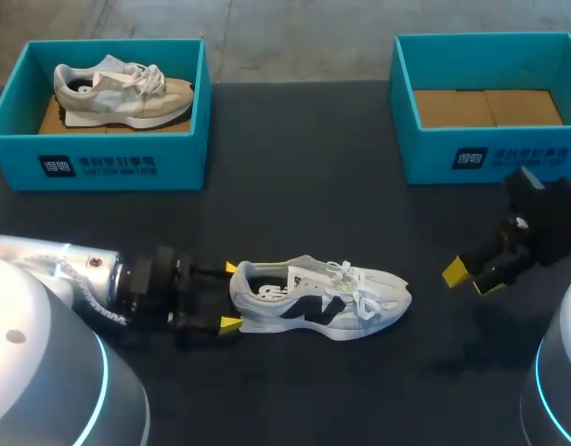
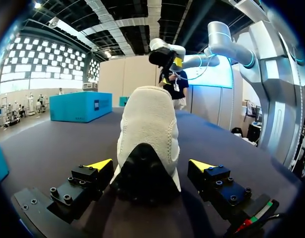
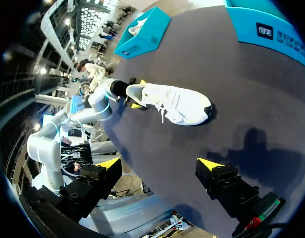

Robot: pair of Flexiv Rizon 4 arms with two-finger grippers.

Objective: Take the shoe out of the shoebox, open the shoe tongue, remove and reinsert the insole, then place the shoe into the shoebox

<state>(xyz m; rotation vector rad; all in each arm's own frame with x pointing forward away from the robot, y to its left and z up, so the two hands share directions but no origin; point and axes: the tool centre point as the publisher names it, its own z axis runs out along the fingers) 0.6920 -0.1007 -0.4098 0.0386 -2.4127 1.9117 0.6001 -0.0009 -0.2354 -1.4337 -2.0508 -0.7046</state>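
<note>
White shoe (image 1: 322, 299) lies on its sole on the worktop (image 1: 294, 204), out of any box, toe pointing toward the right arm's side.

Left pincer (image 1: 231, 295) is at the shoe's heel, fingers wide and straddling it. In the left wrist view the heel sits between the yellow tips; one finger looks just beside the sole edge and the other shows a gap, so there is no grip yet. Right pincer (image 1: 473, 275) hangs well beyond the shoe's toe, also wide, with nothing between its fingers.

Empty shoebox (image 1: 489, 153) sits past the toe end on the far side of the shoe. Second shoebox (image 1: 99, 158), far side past the heel, holds a beige shoe (image 1: 118, 91).

Step in hand is probably steadying the heel so the tongue can be opened.
- The left pincer should close squarely on the heel counter, low down, so the collar does not get crushed or the shoe tipped.
- The heel padding looks soft, so a firm but light squeeze is enough.
- The right pincer needs to come in over the toe toward the laces (image 1: 352, 283) and catch the tongue's edge behind them, not the lace loops, which would likely snag.
- The pull should go up and toward the toe while the heel is pinned, or the whole shoe will slide.
</note>
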